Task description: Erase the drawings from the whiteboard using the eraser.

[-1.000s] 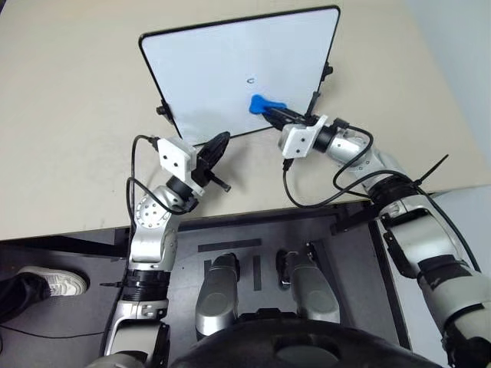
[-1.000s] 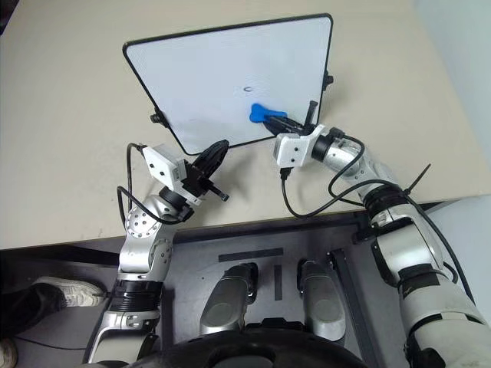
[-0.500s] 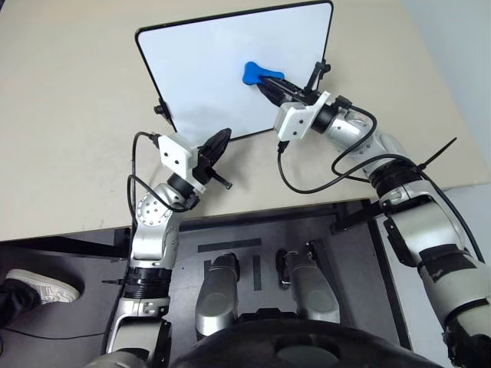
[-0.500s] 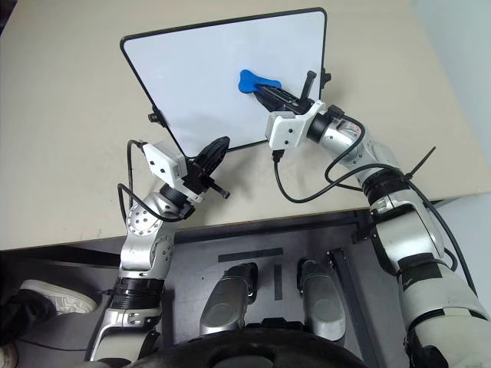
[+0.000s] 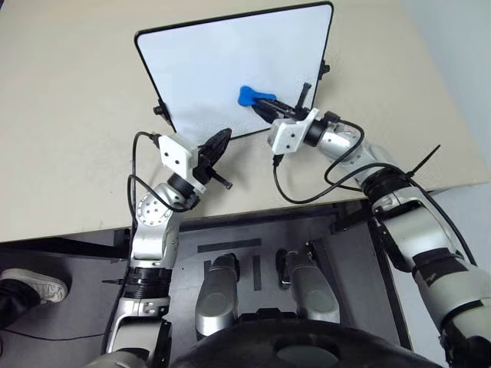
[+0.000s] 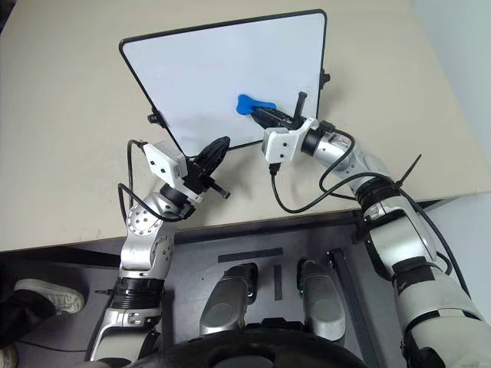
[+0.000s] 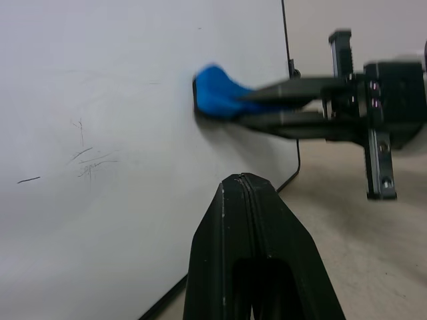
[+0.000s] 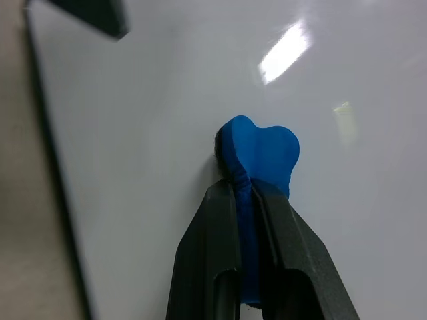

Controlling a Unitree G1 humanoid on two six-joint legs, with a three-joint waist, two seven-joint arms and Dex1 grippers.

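The whiteboard (image 5: 203, 65) stands tilted on the beige table, white with a thin black frame. My right gripper (image 5: 261, 103) is shut on the blue eraser (image 5: 248, 95), whose bow-shaped head presses on the board's lower right area. In the right wrist view the eraser (image 8: 260, 150) sticks out past the two black fingers (image 8: 210, 227). My left gripper (image 5: 222, 138) is shut and holds nothing, hovering at the board's near edge. The drawings are out of view; faint grey scratch marks (image 7: 87, 160) lie on the surface in the left wrist view.
Small black knobs (image 5: 159, 110) stick out from the board's sides. The beige table (image 5: 69, 115) spreads wide to the left and beyond the board, and its front edge runs just behind both wrists. A person's shoe (image 5: 31, 282) rests on the floor at lower left.
My right gripper swept the eraser up over the small blue squiggle, then back down toward the near edge. The squiggle seen one second ago is gone. The left arm stayed still.
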